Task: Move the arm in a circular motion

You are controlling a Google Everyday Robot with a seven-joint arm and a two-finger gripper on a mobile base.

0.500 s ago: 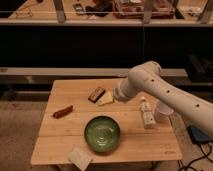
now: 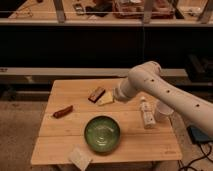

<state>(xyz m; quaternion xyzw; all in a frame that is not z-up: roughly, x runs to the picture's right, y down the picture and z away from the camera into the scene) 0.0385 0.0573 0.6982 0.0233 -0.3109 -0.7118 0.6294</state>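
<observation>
a lab: gripper (image 2: 118, 94) over wooden table (image 2: 65, 146), shelves (image 2: 60, 21) behind.

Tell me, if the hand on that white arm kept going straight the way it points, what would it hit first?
Probably the pale yellow wedge just beyond the hand, with the brown bar right beside it. Height is hard to judge, so the hand might pass above both.

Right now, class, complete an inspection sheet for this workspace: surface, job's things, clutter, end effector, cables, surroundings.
Surface: light wooden slatted table.
Job's things: thick white jointed robot arm, reaching in from the right.
Clutter: round green bowl, reddish-brown stick, brown rectangular bar, small white bottle, pale cup, white packet at front edge.
End effector: white gripper well above the table, just right of the pale yellow wedge.
Cables: dark cable on floor, right.
Surroundings: dark counter behind, grey rail.
</observation>
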